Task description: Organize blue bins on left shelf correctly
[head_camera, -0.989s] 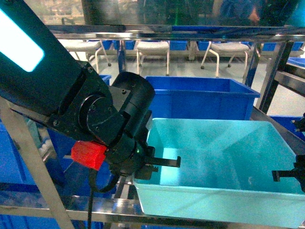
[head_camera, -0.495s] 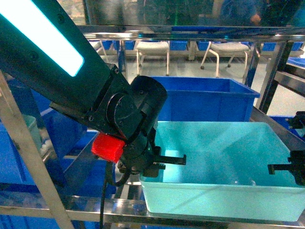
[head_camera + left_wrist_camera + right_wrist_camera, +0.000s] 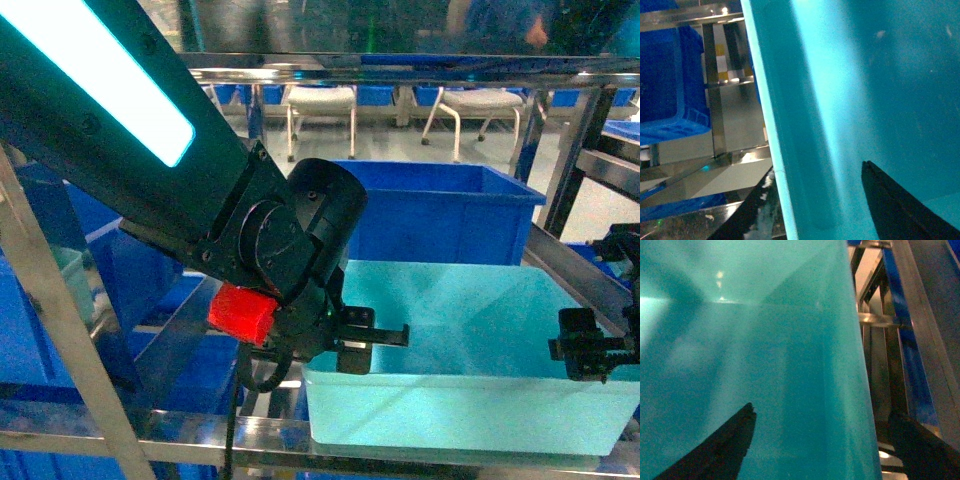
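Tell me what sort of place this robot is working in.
Probably a warehouse or factory storage area with a seating corner: a shiny stainless-steel rack holds a light turquoise plastic tub and a dark blue plastic bin, with more blue bins around and white chairs on the floor behind.

left arm [image 3: 120, 130]: matte black casing, long link with a glowing cyan-white light strip along its side
left wrist [image 3: 290, 235]: black rounded cylindrical joint housings, small screw holes visible on the faces
red part [image 3: 240, 312]: bright red ribbed block under the wrist
cable [image 3: 236, 410]: black, loops down from the wrist
left gripper [image 3: 365, 338]: black, thin flat fingers
right gripper [image 3: 590, 350]: black, blocky, only partly in view at frame edge
fingers [image 3: 895, 205]: dark, tapering, plain surfaces in both wrist views
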